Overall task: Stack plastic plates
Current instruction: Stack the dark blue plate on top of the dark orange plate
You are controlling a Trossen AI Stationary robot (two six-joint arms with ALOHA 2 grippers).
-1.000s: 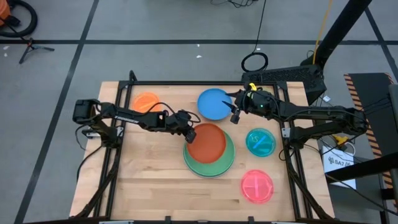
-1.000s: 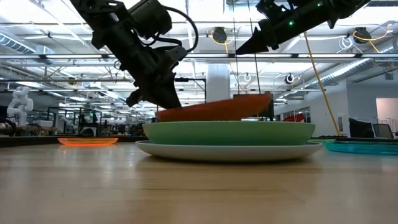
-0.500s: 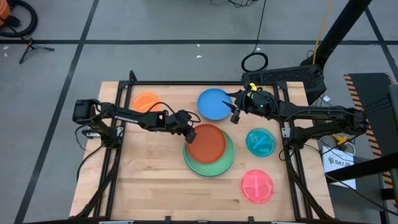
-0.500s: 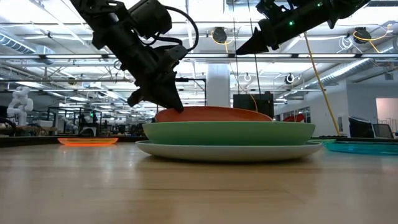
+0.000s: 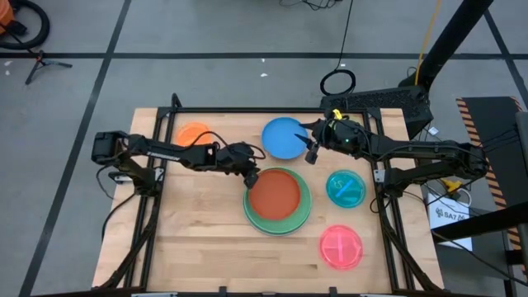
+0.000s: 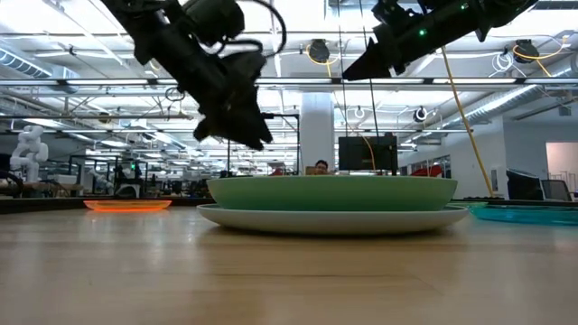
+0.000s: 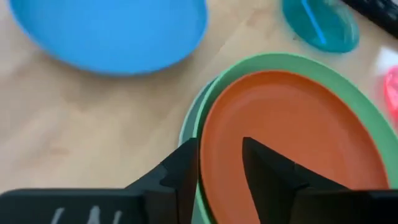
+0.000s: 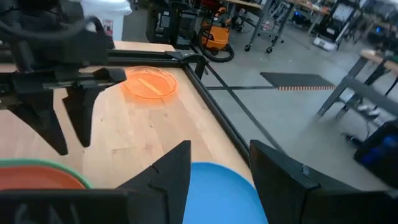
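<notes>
The rust-red plate (image 5: pixel 275 194) (image 7: pixel 292 137) lies flat inside the large green plate (image 5: pixel 304 216) (image 6: pixel 334 191), which sits on the light blue plate (image 6: pixel 334 219). In the low view the green rim hides the red plate. My left gripper (image 5: pixel 250 173) (image 6: pixel 256 140) (image 7: pixel 219 142) is open and hangs just above the red plate's left rim, clear of it. My right gripper (image 5: pixel 312 155) (image 6: pixel 348 72) (image 8: pixel 219 146) is open and waits high over the right edge of the blue plate (image 5: pixel 283 136) (image 8: pixel 217 186). The lime plate is out of view.
The small orange plate (image 5: pixel 191 132) (image 8: pixel 149 82) lies at the far left of the table. The teal plate (image 5: pixel 345 187) (image 6: pixel 528 213) lies right of the stack and the pink plate (image 5: pixel 341 246) near the right front corner. Bare wood shows along the near left.
The rust-red plate, held tilted on the green plate by its left rim a second ago, has come down flat inside it. My left gripper has let go of that rim and risen a little above the stack. The right arm has kept still.
</notes>
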